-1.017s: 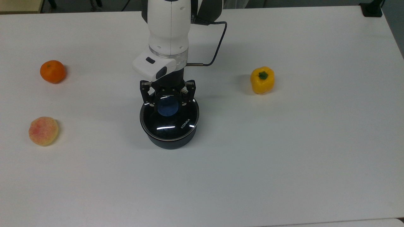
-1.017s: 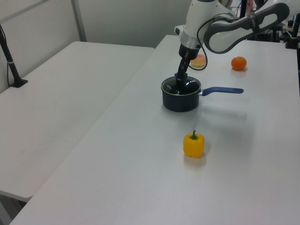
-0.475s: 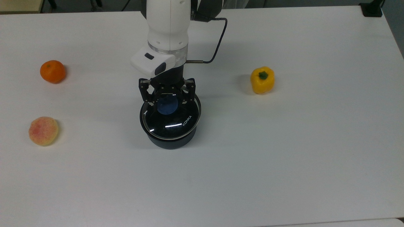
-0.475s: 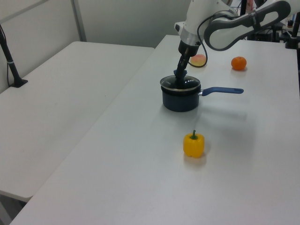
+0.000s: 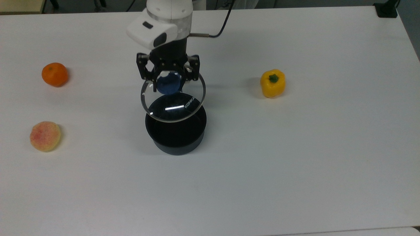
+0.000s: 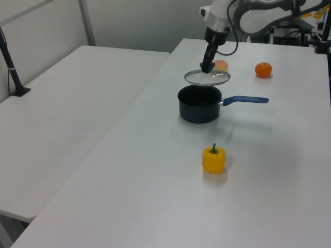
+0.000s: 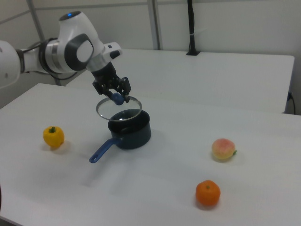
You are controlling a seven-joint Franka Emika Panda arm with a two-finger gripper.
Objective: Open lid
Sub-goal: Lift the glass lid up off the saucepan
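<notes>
Gripper [image 5: 168, 78] clamped on blue knob [image 5: 169, 84] of glass lid [image 5: 173, 101]. Lid held level in air above dark blue saucepan [image 5: 176, 134], clear of rim, offset toward arm side. Saucepan open on white table [image 5: 295, 147], long handle [image 6: 245, 99] pointing to left view's right. Yellow bell pepper [image 5: 272, 83], orange [image 5: 54, 74], peach [image 5: 45, 136] well apart from pan.

Bright, even light; soft shadows
</notes>
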